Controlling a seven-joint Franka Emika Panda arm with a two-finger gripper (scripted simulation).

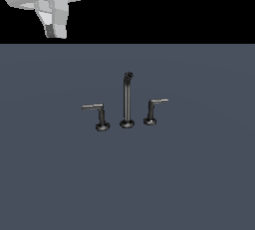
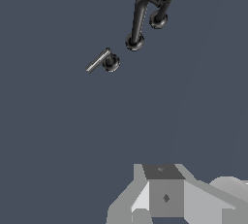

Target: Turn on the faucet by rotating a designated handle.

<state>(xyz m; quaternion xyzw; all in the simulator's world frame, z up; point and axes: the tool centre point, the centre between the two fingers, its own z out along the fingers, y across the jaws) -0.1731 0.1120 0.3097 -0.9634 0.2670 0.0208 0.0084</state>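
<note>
The faucet (image 1: pixel 127 99) stands mid-surface: a tall dark spout between two short L-shaped handles. The designated handle (image 1: pixel 99 116), with the thicker, longer grey lever, is on the exterior view's left; the thinner-levered handle (image 1: pixel 152 110) is on the right. My gripper (image 1: pixel 56 34) hangs high above and far off to the exterior view's left, well apart from the faucet, closed and holding nothing. From above, the wrist view shows the spout (image 2: pixel 140 14), one handle (image 2: pixel 107 62) and another handle (image 2: pixel 160 18); I cannot tell which is which. My gripper (image 2: pixel 162 203) fills that picture's lower edge.
A flat dark blue-grey surface (image 1: pixel 199 174) carries the faucet. Nothing else stands on it in either view.
</note>
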